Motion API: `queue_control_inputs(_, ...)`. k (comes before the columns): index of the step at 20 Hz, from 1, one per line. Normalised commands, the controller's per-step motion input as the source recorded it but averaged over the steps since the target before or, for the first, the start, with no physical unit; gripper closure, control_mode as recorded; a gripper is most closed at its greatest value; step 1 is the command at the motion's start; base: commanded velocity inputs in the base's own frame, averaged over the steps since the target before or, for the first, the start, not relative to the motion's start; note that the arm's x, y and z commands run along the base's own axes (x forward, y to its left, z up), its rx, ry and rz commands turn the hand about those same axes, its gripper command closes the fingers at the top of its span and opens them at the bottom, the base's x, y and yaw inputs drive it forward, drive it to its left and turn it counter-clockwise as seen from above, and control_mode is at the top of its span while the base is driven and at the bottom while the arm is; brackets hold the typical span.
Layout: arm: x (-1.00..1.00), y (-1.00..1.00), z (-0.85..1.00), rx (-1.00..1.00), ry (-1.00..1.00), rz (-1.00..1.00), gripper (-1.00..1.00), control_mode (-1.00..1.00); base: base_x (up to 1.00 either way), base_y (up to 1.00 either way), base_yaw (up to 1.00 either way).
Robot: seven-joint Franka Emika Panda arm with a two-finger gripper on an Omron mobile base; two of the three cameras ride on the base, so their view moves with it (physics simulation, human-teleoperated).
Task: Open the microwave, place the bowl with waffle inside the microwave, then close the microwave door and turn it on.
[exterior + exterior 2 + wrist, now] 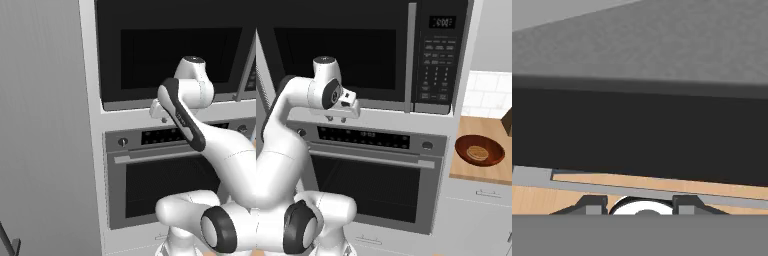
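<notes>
Microwave sits built in above the silver oven, its microwave door shut, long grey handle at 3 o'clock of the dark window. Gripper hangs just below the door's lower edge, empty; the hand view shows two finger tips apart. Bowl with waffle rests on the wooden counter at 3 o'clock of the oven, well apart from the gripper.

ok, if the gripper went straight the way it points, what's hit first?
The gripper points down; likely the wood floor, though it may clip the oven handle first. Depth unclear.
</notes>
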Motion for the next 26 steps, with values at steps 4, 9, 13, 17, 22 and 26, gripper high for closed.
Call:
queue_control_inputs(4,-0.46,0.00,-0.01,0.00,-0.08,0.00,-1.00,-1.00,0.00,0.00,0.00)
queue_control_inputs(9,-0.88,0.00,-0.18,0.00,-0.06,0.01,-1.00,-1.00,0.00,0.00,0.00)
queue_control_inputs(13,-0.56,0.00,-0.30,0.00,0.00,0.00,-1.00,-1.00,0.00,0.00,0.00)
queue_control_inputs(17,-0.35,0.00,-0.26,0.00,0.00,0.00,-1.00,-1.00,0.00,0.00,0.00)
queue_control_inputs(22,-0.32,0.00,-0.10,0.00,-0.04,0.00,-1.00,-1.00,0.00,0.00,0.00)
queue_control_inputs(26,-0.22,-0.06,0.00,0.01,-0.09,0.03,-1.00,-1.00,0.00,0.00,0.00)
